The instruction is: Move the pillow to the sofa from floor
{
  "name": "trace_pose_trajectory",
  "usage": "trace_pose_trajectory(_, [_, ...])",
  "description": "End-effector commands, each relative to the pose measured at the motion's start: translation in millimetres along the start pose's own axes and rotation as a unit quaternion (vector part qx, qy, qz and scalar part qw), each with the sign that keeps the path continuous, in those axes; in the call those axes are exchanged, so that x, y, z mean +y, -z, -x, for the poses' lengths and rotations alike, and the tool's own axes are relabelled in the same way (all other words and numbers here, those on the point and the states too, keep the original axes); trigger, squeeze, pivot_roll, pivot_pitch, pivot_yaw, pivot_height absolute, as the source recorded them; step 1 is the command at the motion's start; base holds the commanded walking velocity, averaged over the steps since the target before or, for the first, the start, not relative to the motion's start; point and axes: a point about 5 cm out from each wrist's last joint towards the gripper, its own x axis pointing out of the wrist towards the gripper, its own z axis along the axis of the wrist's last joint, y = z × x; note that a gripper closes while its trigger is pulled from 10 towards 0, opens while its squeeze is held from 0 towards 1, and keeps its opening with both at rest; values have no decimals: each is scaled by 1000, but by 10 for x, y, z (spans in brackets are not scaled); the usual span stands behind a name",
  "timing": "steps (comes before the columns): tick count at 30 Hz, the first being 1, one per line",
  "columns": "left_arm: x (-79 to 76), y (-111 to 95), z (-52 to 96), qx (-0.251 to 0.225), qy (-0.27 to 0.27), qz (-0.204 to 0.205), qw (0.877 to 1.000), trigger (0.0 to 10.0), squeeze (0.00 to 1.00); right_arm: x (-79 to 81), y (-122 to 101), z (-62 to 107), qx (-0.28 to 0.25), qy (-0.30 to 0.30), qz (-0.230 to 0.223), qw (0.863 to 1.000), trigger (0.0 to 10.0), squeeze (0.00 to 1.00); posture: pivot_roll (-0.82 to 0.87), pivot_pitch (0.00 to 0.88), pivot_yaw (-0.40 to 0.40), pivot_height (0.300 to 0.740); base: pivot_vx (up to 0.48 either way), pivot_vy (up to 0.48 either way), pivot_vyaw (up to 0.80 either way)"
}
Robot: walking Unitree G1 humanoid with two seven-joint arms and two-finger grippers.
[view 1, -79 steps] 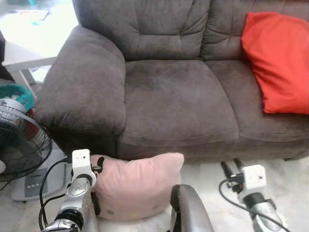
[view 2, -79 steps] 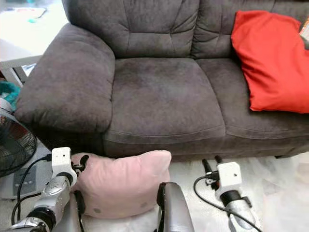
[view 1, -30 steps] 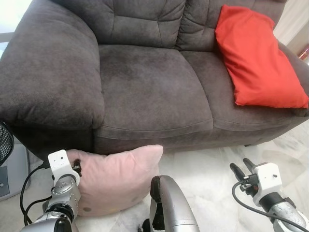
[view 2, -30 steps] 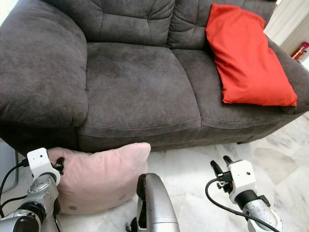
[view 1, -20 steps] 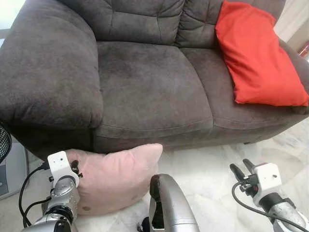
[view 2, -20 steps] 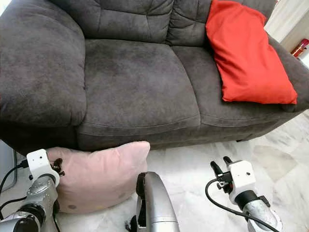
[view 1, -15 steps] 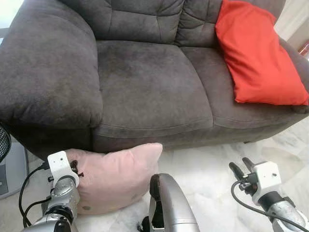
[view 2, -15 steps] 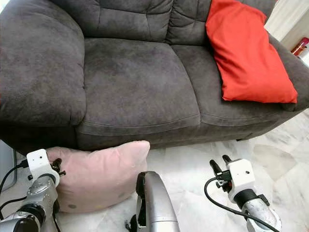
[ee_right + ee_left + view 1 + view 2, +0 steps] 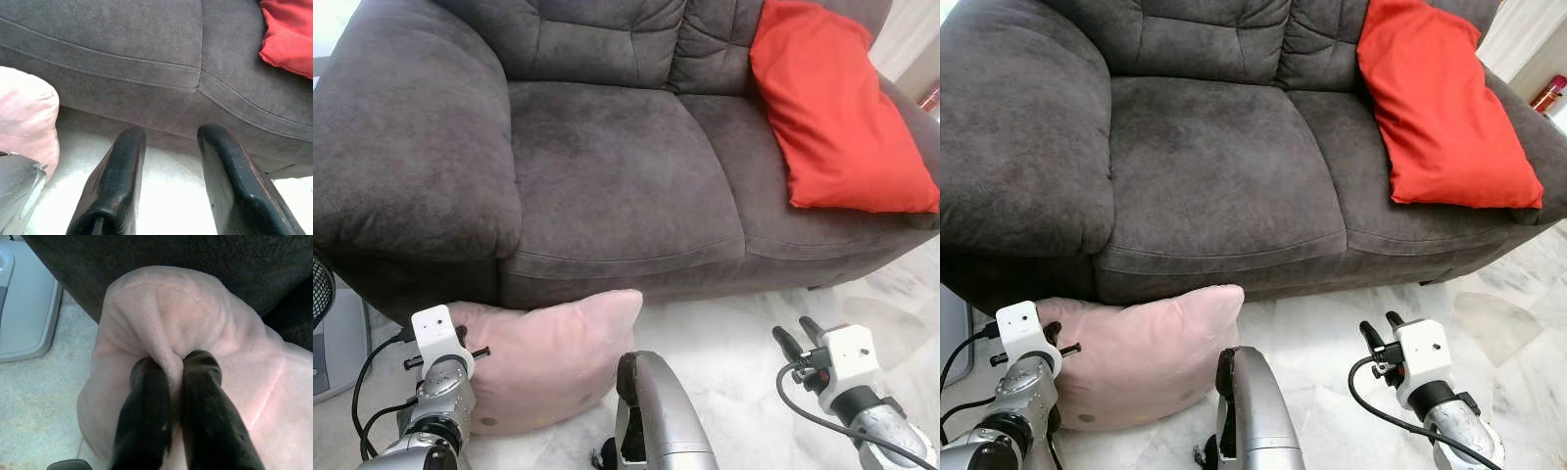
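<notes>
Grey sofa (image 9: 626, 166) across upper frame, red pillow on right of seat. Pink pillow (image 9: 548, 357) lower left on floor against its base. Left gripper (image 9: 171, 382) jaws clamped on a corner fold; right gripper (image 9: 168, 181) jaws apart, unloaded. Lift high before swinging over seat edge; thin pinch may slip.

Head eyes overlook sofa (image 9: 607, 176); wrist views close, low.

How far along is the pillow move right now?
Done: the left gripper has pinched a fold of the pink pillow. In hand: the grasp only; the pillow sits on the floor against the sofa front. Left: lift it onto the seat cushion. The right gripper hangs open, holding nothing.
</notes>
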Motion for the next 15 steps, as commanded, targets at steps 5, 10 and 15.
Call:
trace_pose_trajectory(5, [-40, 101, 38, 11, 15, -12, 1000, 0, 0, -81, 60, 26, 11, 11, -2, 1000, 10000, 0, -160, 127, -279, 485, 0, 0, 0])
trace_pose_trajectory(10, [-40, 105, 39, 12, 17, -16, 1000, 0, 0, -108, 152, -25, 21, 12, -7, 1000, 10000, 0, -156, 128, -277, 485, 0, 0, 0])
trace_pose_trajectory(15, [-26, 104, 37, 12, 16, -20, 1000, 0, 0, -107, 250, -41, 29, 10, -13, 999, 10000, 0, -151, 132, -273, 485, 0, 0, 0])
